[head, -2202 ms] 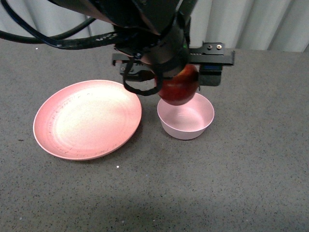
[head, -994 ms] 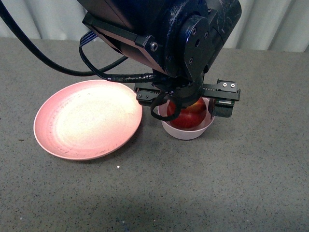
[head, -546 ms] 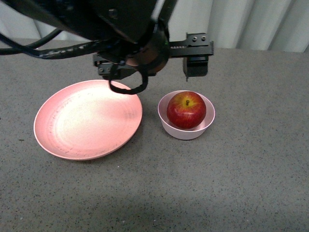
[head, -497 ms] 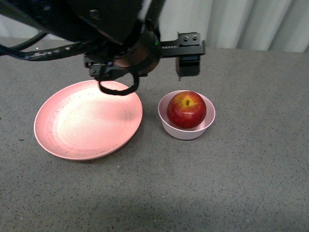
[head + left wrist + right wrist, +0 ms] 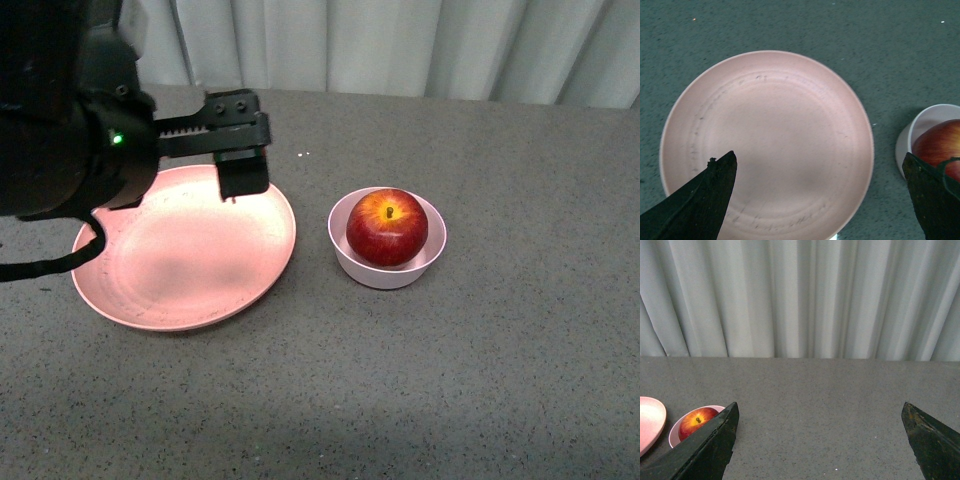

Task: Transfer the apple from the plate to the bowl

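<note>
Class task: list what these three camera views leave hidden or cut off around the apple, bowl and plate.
- Front view: the left claw and its arm cover the plate's far left rim.
- Front view: the bowl wall hides the apple's underside.
- Left wrist view: a claw finger and the frame edge cut off the bowl and apple.

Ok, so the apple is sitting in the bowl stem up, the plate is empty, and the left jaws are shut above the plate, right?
Not quite: the left gripper has its jaws wide open, as the left wrist view shows. The rest holds: the apple sits stem up in the bowl and the plate is empty.
</note>
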{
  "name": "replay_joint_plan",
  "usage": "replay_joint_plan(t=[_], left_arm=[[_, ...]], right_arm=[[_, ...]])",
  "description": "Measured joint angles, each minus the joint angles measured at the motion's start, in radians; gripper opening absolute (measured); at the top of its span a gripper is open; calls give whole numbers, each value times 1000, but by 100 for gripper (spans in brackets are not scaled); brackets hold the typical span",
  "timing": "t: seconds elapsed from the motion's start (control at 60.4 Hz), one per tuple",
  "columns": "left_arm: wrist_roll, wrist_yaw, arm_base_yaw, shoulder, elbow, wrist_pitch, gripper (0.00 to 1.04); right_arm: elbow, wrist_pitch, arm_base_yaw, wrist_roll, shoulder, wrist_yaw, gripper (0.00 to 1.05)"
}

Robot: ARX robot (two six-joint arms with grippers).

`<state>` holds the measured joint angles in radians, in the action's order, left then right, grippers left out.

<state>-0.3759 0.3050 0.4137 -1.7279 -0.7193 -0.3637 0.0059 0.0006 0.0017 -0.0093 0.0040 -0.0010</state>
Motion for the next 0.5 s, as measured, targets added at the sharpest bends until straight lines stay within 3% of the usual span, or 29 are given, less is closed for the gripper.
replay_joint_plan(t=[0.083,0.116,0.199,0.248,0.348,0.497], left_arm=[[39,29,-12,8,52,-74,96],[79,55,-18,-9,89,-206,90],[251,24,-58,-31,278,-731,72],[298,11,-85,5,342,-883,62],[336,-25,-128,111,410,-945,45],[357,-87,-192,249,524,-898,15]], right_arm=[[0,0,0,0,0,0,95],[0,0,0,0,0,0,95],[0,0,0,0,0,0,95],[0,0,0,0,0,0,95],[0,0,0,0,0,1,95],[0,0,0,0,0,0,95]])
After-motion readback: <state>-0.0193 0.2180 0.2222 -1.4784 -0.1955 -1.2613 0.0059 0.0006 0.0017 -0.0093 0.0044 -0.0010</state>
